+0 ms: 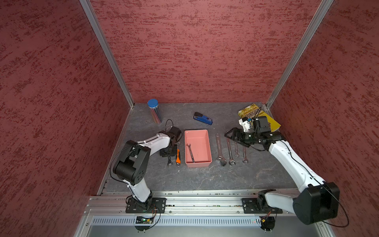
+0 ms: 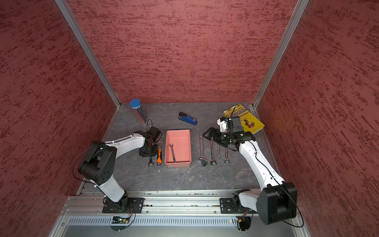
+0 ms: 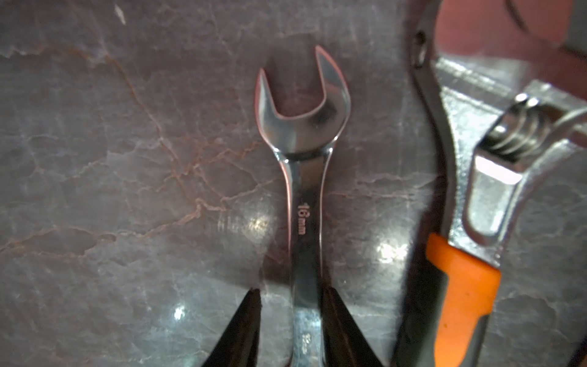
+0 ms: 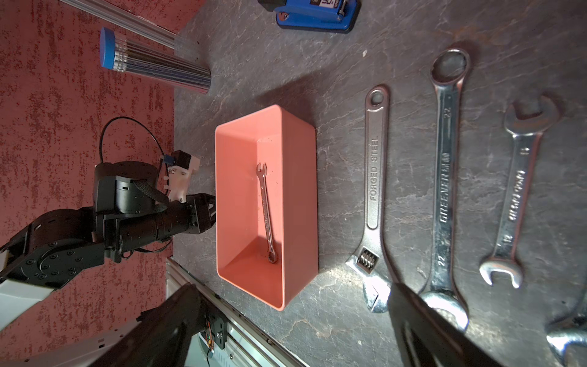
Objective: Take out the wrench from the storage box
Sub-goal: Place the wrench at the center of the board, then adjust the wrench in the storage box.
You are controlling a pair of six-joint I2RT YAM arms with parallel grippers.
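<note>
1. One small wrench (image 1: 190, 152) is lying flat inside the storage box (image 1: 202, 141), lower centre of the frame in both top views, slanting, with its open end near the left wall.
2. Left gripper (image 3: 292, 290) is straddling an open-end wrench (image 3: 305, 127) out on the table (image 3: 127, 190), jaws slightly parted, not clamping. Right gripper (image 1: 228, 135) is hanging wide open over the wrench row (image 1: 230, 151), holding nothing.
3. Guessing it's light, stiff, slick steel, so I'm leaning toward pinching mid-shank across the narrow width; that wall is leaving little finger room.
</note>
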